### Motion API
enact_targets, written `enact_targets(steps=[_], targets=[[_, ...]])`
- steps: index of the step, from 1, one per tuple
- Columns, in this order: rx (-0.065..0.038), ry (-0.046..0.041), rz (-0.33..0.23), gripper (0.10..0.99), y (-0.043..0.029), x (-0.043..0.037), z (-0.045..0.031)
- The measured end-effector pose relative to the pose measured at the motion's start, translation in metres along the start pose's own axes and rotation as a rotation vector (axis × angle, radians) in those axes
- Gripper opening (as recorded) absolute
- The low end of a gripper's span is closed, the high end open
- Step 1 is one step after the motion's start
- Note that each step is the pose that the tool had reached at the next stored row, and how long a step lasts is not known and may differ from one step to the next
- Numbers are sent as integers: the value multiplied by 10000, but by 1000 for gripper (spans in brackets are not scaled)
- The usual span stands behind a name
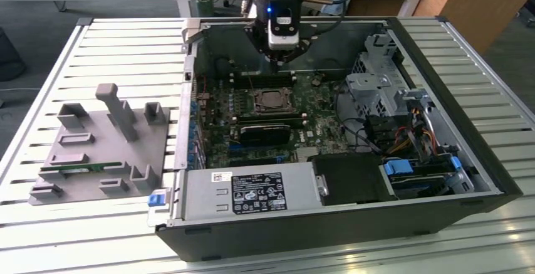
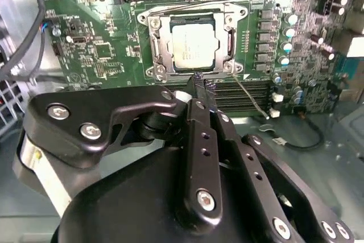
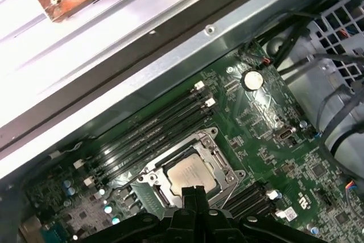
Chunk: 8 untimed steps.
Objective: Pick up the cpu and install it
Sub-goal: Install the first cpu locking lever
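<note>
Your gripper (image 1: 280, 57) hangs over the open computer case (image 1: 451, 180), above the back part of the green motherboard (image 1: 322, 114). In both wrist views its black fingertips (image 2: 200, 83) meet in one narrow point with no gap, and they hold nothing. The cpu (image 2: 195, 45) already lies flat in its metal socket frame (image 2: 154, 38) on the motherboard, its silver top plate bare; you see it too in the first wrist view (image 3: 191, 176). On the exterior view's left, a grey holder block (image 1: 100, 155) sits on the slatted table (image 1: 125, 42), well apart from the case.
</note>
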State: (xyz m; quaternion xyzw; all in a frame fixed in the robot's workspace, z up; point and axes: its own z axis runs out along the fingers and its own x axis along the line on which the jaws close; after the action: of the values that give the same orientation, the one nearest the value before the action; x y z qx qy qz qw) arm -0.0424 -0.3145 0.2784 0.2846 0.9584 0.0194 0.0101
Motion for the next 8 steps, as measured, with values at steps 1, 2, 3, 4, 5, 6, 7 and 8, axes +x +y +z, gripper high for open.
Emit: enact_targets(steps=[1,2,3,4,5,6,7,8], targets=[[-2,5,-137,106,0,0,0],[-3,12,-276,106,0,0,0],[-4,18,-418,106,0,0,1],[-5,24,-573,106,0,0,1],[-7,31,-727,106,0,0,1],[-9,38,-878,106,0,0,1],[-9,44,-1029,106,0,0,1],[-10,50,-1170,106,0,0,1]])
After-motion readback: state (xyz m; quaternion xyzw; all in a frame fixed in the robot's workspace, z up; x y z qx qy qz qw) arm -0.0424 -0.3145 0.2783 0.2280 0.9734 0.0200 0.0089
